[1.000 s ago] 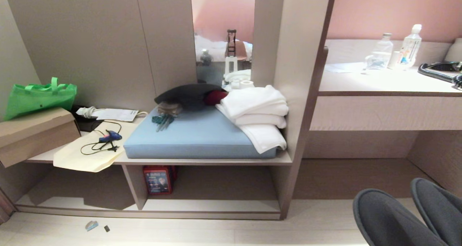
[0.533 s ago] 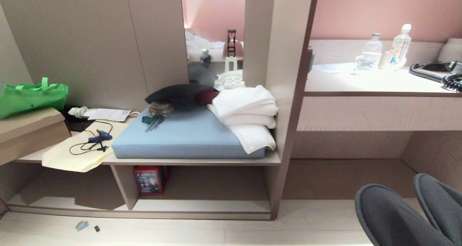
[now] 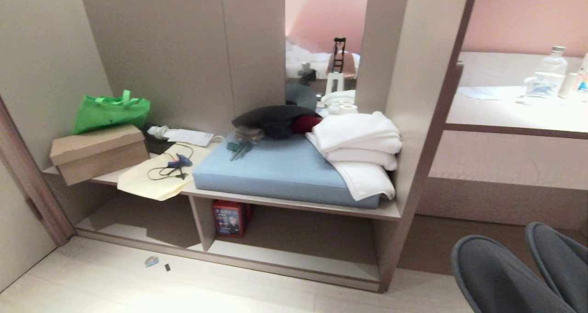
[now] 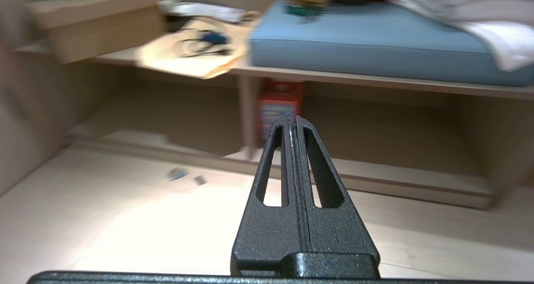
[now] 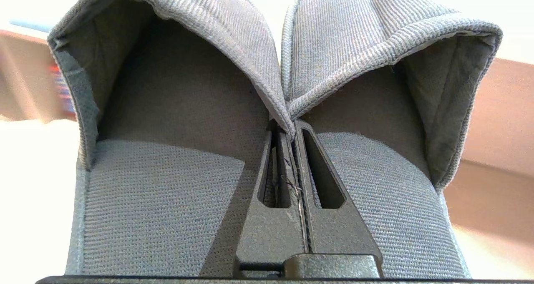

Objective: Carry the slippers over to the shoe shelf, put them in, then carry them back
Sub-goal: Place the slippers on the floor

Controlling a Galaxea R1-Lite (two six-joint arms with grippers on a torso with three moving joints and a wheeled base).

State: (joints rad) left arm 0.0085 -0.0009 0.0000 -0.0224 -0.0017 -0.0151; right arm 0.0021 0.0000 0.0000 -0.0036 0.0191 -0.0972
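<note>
The right tool is clamped fully shut on the slippers, pinching together the two inner edges where the uppers meet, so both hang from one grip. In the head view the pair shows at the lower right, toes rounded and pointing ahead, off the floor and well apart from the shoe shelf, the low cubby under the board with the blue cushion.

The slippers look light and soft: knitted grey fabric, thin flat soles, nothing stiff in the uppers. Such a thing will likely sag and swing from a single pinch, and the cloth can creep out between the fingers if it is jolted. The fabric has a rough weave, so it is not slippery, and it is in no way fragile. The present hold, on the doubled hems at the mouth of each slipper, seems the sensible place, because the hem is the thickest and firmest part and keeps the two together. A grip on one sole or one toe would probably let the other drop.

The left tool has its fingers pressed together on nothing and points toward the cubby's divider, near a red box.
</note>
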